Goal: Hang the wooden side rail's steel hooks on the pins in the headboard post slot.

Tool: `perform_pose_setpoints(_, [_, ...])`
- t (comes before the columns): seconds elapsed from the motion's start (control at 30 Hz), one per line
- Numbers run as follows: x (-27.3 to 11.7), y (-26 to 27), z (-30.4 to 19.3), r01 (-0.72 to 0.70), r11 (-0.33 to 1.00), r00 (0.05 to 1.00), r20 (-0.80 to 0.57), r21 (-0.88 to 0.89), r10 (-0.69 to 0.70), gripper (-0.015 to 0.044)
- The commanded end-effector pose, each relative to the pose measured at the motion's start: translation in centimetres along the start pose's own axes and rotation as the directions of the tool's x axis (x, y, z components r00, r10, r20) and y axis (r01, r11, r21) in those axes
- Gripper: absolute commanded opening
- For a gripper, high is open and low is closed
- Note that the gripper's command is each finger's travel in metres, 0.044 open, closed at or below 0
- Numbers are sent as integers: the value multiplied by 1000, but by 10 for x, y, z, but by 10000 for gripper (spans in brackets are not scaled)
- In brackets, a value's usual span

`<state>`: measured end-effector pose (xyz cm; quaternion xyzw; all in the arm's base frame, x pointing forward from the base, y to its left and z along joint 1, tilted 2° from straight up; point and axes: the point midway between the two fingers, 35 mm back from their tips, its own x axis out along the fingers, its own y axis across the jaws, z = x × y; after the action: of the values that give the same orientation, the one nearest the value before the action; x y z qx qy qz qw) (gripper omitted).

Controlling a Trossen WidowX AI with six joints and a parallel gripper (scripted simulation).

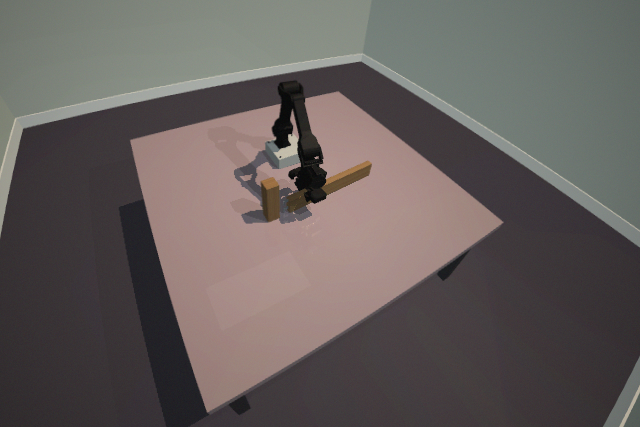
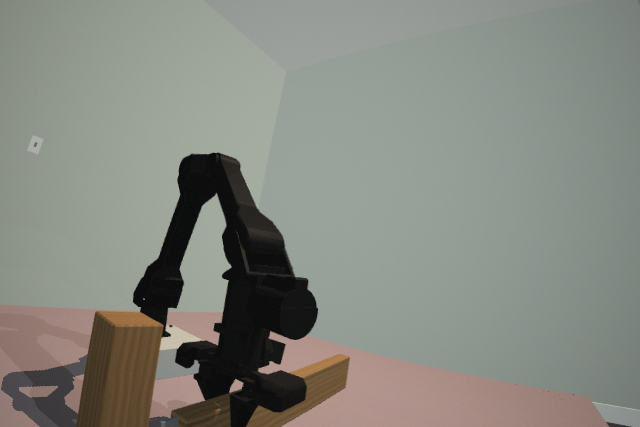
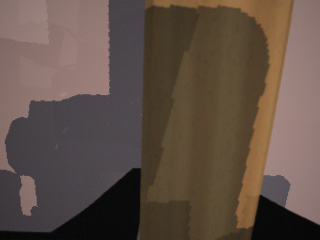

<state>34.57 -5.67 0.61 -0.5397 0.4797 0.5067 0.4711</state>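
Note:
The wooden side rail stands on its narrow edge, apparently on the table, with its near end a short gap from the post. The upright wooden headboard post stands to the left of that end. My gripper points down and is shut on the rail near its post-side end, one finger on each side. The steel hooks cannot be made out clearly. The post's slot and pins are hidden in these views.
The pink table carries everything. The arm's white base sits behind the post and rail. The rail's far end reaches away to the right.

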Motion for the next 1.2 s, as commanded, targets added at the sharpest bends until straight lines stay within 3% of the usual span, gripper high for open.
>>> perform_pose_setpoints(0.0, [1, 1, 1, -1, 1000, 1000, 3, -5, 1, 0])
perform_pose_setpoints(1.17, [-2, 1, 0, -2, 997, 1000, 3, 83, 1, 0])
